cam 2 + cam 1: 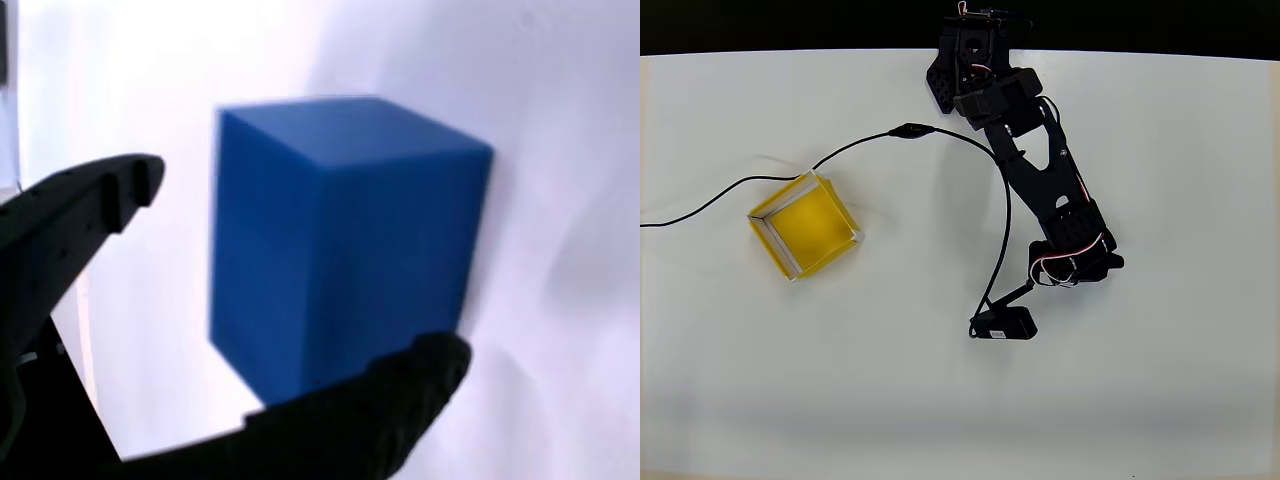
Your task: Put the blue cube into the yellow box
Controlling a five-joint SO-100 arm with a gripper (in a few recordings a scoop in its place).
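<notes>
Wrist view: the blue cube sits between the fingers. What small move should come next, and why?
Probably close the gripper on the blue cube. The cube lies between the two fingers, one still standing clear of it, so no grip shows yet. The yellow box sits empty, well away from the arm in the overhead view.

The wrist view shows the blue cube [345, 235] at close range, resting on a white table surface [560, 120]. The image is slightly blurred. The gripper [290, 280] is spread around the cube: one black finger [90, 205] sits left of the cube with a visible gap, and the other finger [390, 400] lies along the cube's lower edge. Contact there cannot be confirmed.
</notes>
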